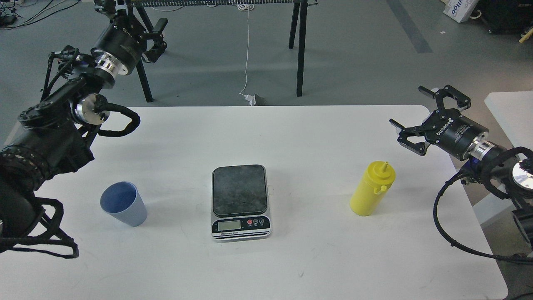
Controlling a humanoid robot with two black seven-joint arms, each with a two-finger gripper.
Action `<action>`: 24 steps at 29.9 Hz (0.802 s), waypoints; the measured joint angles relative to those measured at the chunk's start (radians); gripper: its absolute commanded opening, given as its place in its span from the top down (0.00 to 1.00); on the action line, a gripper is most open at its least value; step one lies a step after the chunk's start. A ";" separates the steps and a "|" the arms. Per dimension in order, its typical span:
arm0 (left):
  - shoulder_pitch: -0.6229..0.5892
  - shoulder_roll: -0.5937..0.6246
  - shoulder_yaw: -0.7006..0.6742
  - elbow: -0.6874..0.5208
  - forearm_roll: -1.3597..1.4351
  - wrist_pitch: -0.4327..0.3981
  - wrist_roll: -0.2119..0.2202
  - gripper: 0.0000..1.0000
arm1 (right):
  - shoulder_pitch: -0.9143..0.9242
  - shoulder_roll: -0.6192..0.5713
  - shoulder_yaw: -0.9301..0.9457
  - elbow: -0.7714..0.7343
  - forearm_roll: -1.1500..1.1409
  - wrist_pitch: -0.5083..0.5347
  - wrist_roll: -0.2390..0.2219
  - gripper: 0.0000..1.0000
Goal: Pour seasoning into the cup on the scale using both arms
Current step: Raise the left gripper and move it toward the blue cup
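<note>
The blue-grey cup stands upright and empty on the white table, left of centre. In the middle lies the scale, its dark platform bare and its display facing me. To the right, the yellow seasoning bottle stands upright with its nozzle up. My left gripper is raised beyond the table's far left corner, open and holding nothing, well away from the cup. Near the table's right edge my right gripper hovers open and empty, above and to the right of the bottle.
Black trestle legs and a white cable with a plug on the floor lie beyond the table's far edge. A second white table stands at the right. Loose black cables hang from my right arm over the table's right edge.
</note>
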 measured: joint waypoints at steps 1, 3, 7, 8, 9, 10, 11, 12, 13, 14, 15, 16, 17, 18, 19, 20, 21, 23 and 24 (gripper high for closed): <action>0.000 0.001 -0.001 -0.001 -0.001 0.000 0.000 0.00 | 0.000 0.000 0.000 0.000 0.000 0.000 0.000 0.01; -0.003 0.001 -0.001 -0.001 -0.001 0.000 0.000 0.00 | 0.000 0.001 -0.001 0.000 0.000 0.000 0.000 0.01; -0.007 -0.001 0.000 0.004 0.000 0.000 0.000 0.00 | 0.001 0.001 0.000 0.000 0.000 0.000 0.000 0.01; -0.007 -0.001 -0.006 0.006 -0.007 0.000 0.000 0.00 | 0.001 0.001 0.000 0.000 0.000 0.000 0.000 0.01; -0.007 0.001 -0.013 0.010 -0.015 0.000 0.000 0.00 | 0.001 0.001 0.000 0.000 0.000 0.000 0.000 0.01; -0.006 0.002 -0.018 0.015 -0.021 0.000 0.000 0.00 | 0.001 0.001 0.000 0.000 0.000 0.000 0.000 0.01; -0.002 0.004 -0.021 0.021 -0.025 0.000 0.000 0.00 | 0.001 0.001 0.000 0.000 0.000 0.000 0.000 0.01; 0.002 0.004 -0.021 0.025 -0.027 0.000 0.000 0.00 | 0.000 0.001 0.000 0.000 0.000 0.000 0.000 0.01; 0.003 0.003 -0.021 0.028 -0.027 0.000 0.000 0.00 | 0.000 0.003 0.000 0.000 0.000 0.000 0.000 0.01; 0.004 0.001 -0.021 0.030 -0.028 0.000 0.000 0.00 | 0.000 0.008 0.000 0.000 0.000 0.000 0.000 0.01; 0.003 0.001 -0.021 0.031 -0.028 0.000 0.000 0.00 | 0.000 0.013 0.000 0.000 0.000 0.000 0.000 0.01; 0.003 0.002 -0.019 0.032 -0.025 0.000 0.000 0.00 | 0.000 0.017 0.000 0.000 0.000 0.000 0.000 0.01; 0.003 0.004 -0.015 0.032 -0.017 0.000 0.000 0.00 | 0.000 0.020 0.001 0.001 0.000 0.000 0.000 0.01; 0.000 0.007 -0.008 0.032 0.001 0.000 0.000 0.00 | 0.000 0.023 0.002 0.002 0.000 0.000 0.000 0.01; -0.004 0.010 -0.001 0.032 0.023 0.000 0.000 0.00 | 0.000 0.026 0.003 0.002 0.000 0.000 0.000 0.01; -0.011 0.020 0.006 0.031 0.057 -0.001 0.000 0.00 | 0.000 0.029 0.003 0.003 0.000 0.000 0.000 0.01; -0.019 0.035 0.011 0.030 0.095 -0.001 0.000 0.00 | 0.000 0.033 0.004 0.003 0.000 0.000 0.000 0.01; -0.036 0.074 0.018 0.028 0.182 -0.001 0.000 0.00 | 0.000 0.038 0.004 0.003 0.000 0.000 0.000 0.01; -0.044 0.095 0.021 0.025 0.233 0.000 0.000 0.00 | 0.000 0.040 0.004 0.003 0.000 0.000 0.000 0.01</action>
